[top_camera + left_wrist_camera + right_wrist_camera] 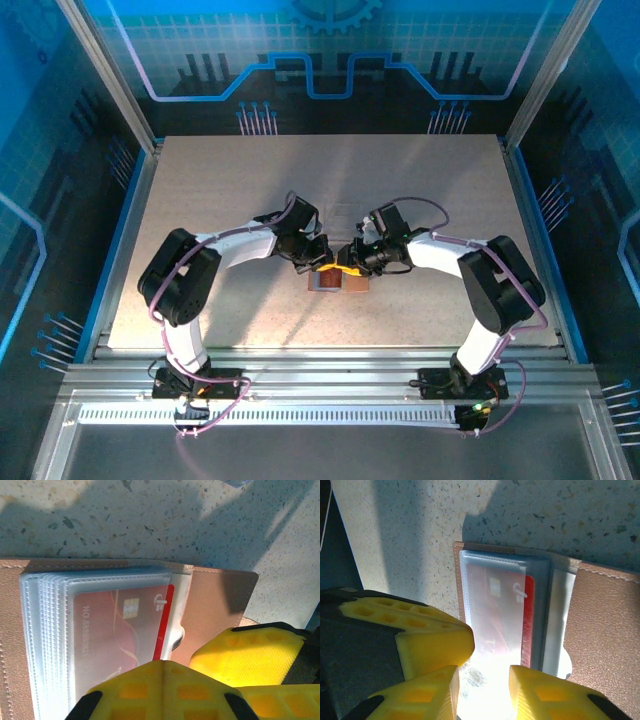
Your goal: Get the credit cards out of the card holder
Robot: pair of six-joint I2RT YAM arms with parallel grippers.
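At the middle of the table [420, 200], between the two arms, we find the card holder [338, 283] lying open and flat, its tan flap [220, 610] spread to one side and a stack of clear sleeves [45, 630] on top. Through the uppermost sleeve we see one of the credit cards [117, 635], red, with a chip and white numbers. One red edge of it pokes out past the sleeve's open mouth. We cannot tell whether more cards sit in the sleeves below.

Our left gripper [160, 677] has its yellow fingers pressed together, low over the holder's near side. Whether it pins the holder or only hovers, we cannot tell. Our right gripper [482, 682] stands narrowly parted with nothing between its fingers, over the holder, with the glaring clear sleeves seen through the gap.

We judge the card light, stiff and slick, so it wants a pinch on its flat faces at the exposed red strip, then a straight pull along the sleeve. The sleeves look soft and floppy and the holder light, so the holder will likely slide or lift with the card unless the other gripper presses it down on the tan flap
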